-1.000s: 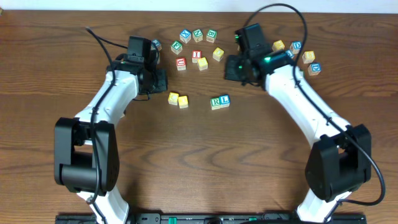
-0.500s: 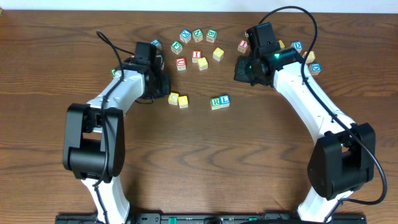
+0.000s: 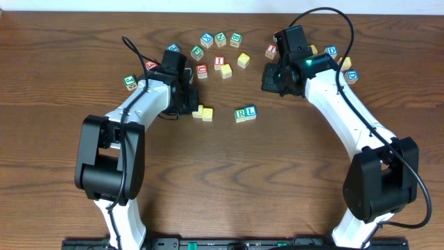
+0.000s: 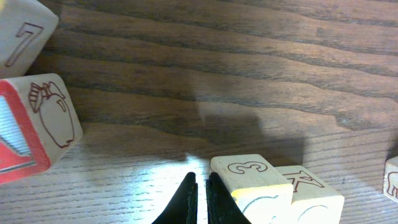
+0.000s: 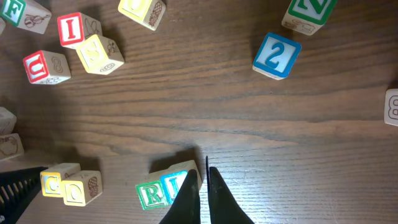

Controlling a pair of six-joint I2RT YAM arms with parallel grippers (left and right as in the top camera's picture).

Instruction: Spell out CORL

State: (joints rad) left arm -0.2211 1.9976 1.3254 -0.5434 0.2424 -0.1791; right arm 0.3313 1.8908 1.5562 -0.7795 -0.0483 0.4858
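Two yellow cubes (image 3: 198, 111) (image 3: 207, 113) sit side by side left of centre. In the left wrist view the near one shows a "3" side (image 4: 249, 177), the other a "K" side (image 4: 308, 194). The right wrist view shows them as C (image 5: 53, 180) and O (image 5: 81, 186). The green R cube (image 3: 241, 114) and blue L cube (image 3: 251, 110) touch each other a gap to the right; both show in the right wrist view (image 5: 151, 195) (image 5: 177, 184). My left gripper (image 3: 192, 105) (image 4: 199, 186) is shut, its tips against the C cube's left side. My right gripper (image 3: 269, 81) (image 5: 204, 186) is shut and empty, above the table beside L.
Loose cubes lie behind: red U (image 3: 202, 70), red I (image 3: 219, 62), two yellow (image 3: 226, 70) (image 3: 243, 60), and a blue and green row (image 3: 220, 37). A green cube (image 3: 130, 82) and a red one (image 3: 151, 65) lie left. More cubes cluster at the right (image 3: 345, 64).
My left gripper has moved right and slightly back to the yellow pair and nudged it slightly right. My right arm drew back and right, then stayed still.
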